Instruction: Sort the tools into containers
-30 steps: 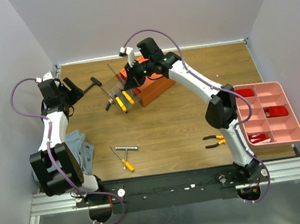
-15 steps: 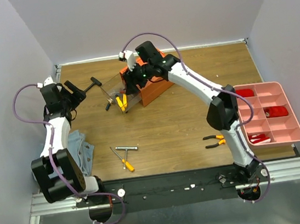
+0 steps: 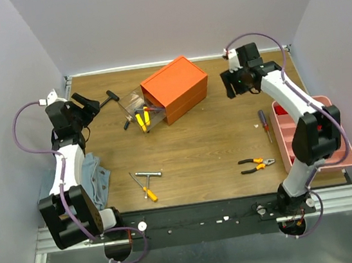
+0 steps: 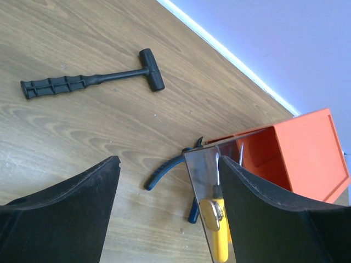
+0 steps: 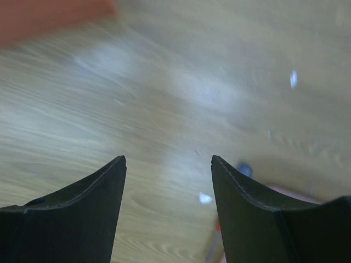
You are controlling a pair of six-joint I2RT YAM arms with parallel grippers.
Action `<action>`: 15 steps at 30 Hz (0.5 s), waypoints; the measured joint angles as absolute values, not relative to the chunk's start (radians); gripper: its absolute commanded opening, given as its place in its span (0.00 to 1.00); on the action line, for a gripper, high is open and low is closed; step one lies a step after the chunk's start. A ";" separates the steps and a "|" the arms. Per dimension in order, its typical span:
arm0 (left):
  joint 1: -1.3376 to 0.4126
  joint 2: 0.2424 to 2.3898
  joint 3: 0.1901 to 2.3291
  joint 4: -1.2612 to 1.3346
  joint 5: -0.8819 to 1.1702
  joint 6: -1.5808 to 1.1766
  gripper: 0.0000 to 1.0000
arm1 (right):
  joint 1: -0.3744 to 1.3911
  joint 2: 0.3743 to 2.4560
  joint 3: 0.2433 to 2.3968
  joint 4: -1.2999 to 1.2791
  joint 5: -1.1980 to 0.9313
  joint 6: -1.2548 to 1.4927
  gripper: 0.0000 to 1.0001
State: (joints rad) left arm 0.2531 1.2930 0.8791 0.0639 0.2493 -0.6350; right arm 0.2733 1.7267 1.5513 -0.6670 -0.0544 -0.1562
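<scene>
The orange box (image 3: pixel 177 87) stands at the back centre, its clear drawer (image 3: pixel 137 109) pulled out with yellow screwdrivers (image 3: pixel 142 120) in it. Blue pliers (image 3: pixel 126 122) lie beside the drawer, and a black hammer lies left of them. My left gripper (image 3: pixel 93 105) hovers open by that tool; its wrist view shows the hammer, the pliers (image 4: pixel 164 171) and the drawer (image 4: pixel 208 175). My right gripper (image 3: pixel 234 89) hangs open and empty over bare wood (image 5: pixel 168 159) right of the box. The pink tray (image 3: pixel 336 163) sits at the right edge, partly hidden by the right arm.
A dark-handled screwdriver (image 3: pixel 264 123) lies left of the tray. Orange pliers (image 3: pixel 256 164) lie front right. A silver T-wrench (image 3: pixel 148 174) and a yellow screwdriver (image 3: pixel 147 191) lie front centre. A grey-blue cloth (image 3: pixel 94 173) sits under the left arm.
My right gripper opened at the drawer, then swung away to the right back of the table. The left arm has hardly moved.
</scene>
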 measured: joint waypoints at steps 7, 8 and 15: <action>0.253 1.228 0.775 0.088 0.248 -0.638 0.82 | 0.137 1.873 1.459 -0.714 0.045 -0.159 0.69; 0.253 1.225 0.765 0.086 0.248 -0.637 0.82 | 0.122 1.885 1.459 -0.714 0.051 -0.158 0.69; 0.253 1.208 0.755 0.063 0.248 -0.621 0.82 | 0.075 1.947 1.459 -0.714 0.099 -0.158 0.68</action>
State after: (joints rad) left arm 0.2535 1.2083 0.7547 0.0631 0.2478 -0.6212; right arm 0.0753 1.9469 1.4590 -0.7136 0.0990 -0.1577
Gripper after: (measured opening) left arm 0.820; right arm 0.691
